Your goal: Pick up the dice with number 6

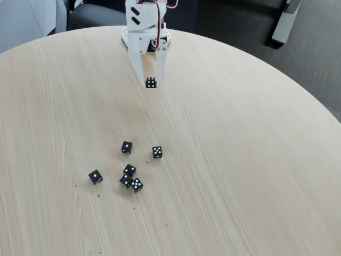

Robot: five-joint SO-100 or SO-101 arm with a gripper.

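Note:
In the fixed view the white arm reaches down from the far edge of the round wooden table. Its gripper [151,81] is shut on a small black die, the dice with number 6 [151,83]. The face turned to the camera shows six white pips in two rows of three. The die sits at the fingertips, between the two white fingers [139,69]. It is well away from the other dice, towards the far side of the table. Whether it hangs above the wood or rests on it cannot be told.
Several black dice lie in a loose cluster near the table's middle: one at the left [96,176], two farther back [127,147] [157,152], three close together [129,170] [126,181] [137,185]. The table edge [298,88] curves at the right.

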